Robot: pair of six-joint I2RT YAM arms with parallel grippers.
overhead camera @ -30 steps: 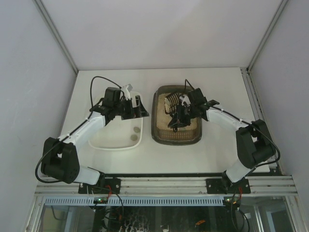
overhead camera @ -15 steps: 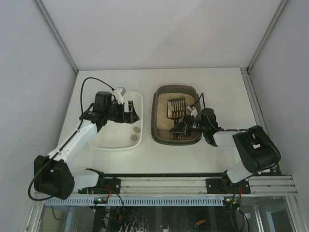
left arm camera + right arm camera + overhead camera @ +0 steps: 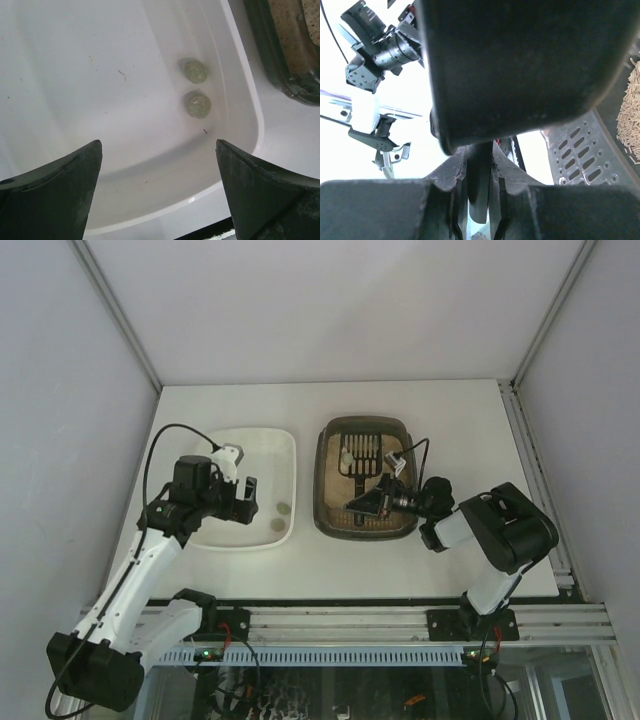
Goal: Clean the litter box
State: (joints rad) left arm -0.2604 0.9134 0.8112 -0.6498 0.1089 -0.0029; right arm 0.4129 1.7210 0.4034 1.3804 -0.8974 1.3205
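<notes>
The litter box (image 3: 327,478), a dark tray with beige litter (image 3: 631,112), stands right of centre. A dark slotted scoop (image 3: 357,452) is held up above it, head toward the far end. My right gripper (image 3: 368,502) reaches in from the right, over the near part of the box. It is shut on the scoop's handle (image 3: 479,172), which shows pinched between the right gripper (image 3: 479,150)'s fingers. My left gripper (image 3: 248,500) hangs open over the near part of a white tray (image 3: 225,445). Nothing is between the left gripper (image 3: 159,145)'s fingers. Two grey-green clumps (image 3: 194,71) (image 3: 198,105) lie in the tray.
The white tray's near rim (image 3: 165,210) runs just under my left fingers, and a corner of the litter box (image 3: 280,65) lies to its right. White walls close off the table on three sides. The two trays stand a narrow gap apart.
My left arm has drawn back toward the near left, still open over the tray. My right gripper has risen a little, and the scoop's head is still toward the box's far end.
</notes>
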